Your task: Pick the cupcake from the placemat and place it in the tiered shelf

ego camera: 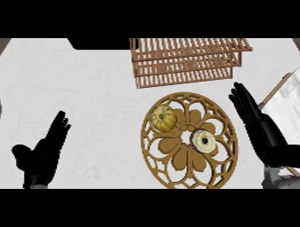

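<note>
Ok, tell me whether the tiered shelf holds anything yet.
Empty: the tiered shelf shows only bare slats; the cupcake sits on the placemat.

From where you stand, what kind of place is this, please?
Probably a kitchen counter. A pale, marble-like worktop holds a round wooden placemat with a cupcake and a small yellow pumpkin on it. Behind it stands a slatted wooden tiered shelf.

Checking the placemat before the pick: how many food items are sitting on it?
2. A round golden-yellow pumpkin lies on the upper left part of the round openwork wooden placemat; a pale cupcake with a dark centre lies right of the middle. None seems hidden.
</note>
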You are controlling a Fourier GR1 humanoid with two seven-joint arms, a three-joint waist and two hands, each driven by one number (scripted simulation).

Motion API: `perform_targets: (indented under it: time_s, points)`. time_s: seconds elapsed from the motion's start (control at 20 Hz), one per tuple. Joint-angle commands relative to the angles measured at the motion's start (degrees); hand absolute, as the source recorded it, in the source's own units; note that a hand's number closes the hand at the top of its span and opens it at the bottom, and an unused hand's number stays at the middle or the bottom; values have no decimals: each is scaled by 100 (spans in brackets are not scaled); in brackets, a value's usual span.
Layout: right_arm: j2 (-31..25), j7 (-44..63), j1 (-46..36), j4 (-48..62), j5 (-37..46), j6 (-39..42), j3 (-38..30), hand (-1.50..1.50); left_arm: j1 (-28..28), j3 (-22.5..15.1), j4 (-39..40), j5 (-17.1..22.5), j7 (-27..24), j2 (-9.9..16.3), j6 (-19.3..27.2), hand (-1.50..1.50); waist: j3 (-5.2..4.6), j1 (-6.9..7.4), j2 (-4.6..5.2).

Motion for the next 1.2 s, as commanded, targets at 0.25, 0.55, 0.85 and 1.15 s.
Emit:
perform_targets:
  time_s: [0.25, 0.55, 0.85, 1.15]
  points:
    - [323, 709, -1808, 247, -371, 1121, 844, 150, -1125, 444, -482, -513, -63, 224, 449, 0, -20, 232, -15]
    - [362, 666, -1892, 996, -1353, 1310, -389, -150, -909, 436, -767, -464, 404, 165, 384, 0, -17, 30, -35]
    - [-1008, 1477, -2270, 392, -1628, 2729, -352, -150, -1036, 615, -1064, -438, 797, 289, 468, 0, -20, 6, -60]
    - [-1991, 2424, -2607, -817, -1193, 3496, 314, -150, -899, 602, -891, -494, 590, 259, 392, 0, -36, -76, -110]
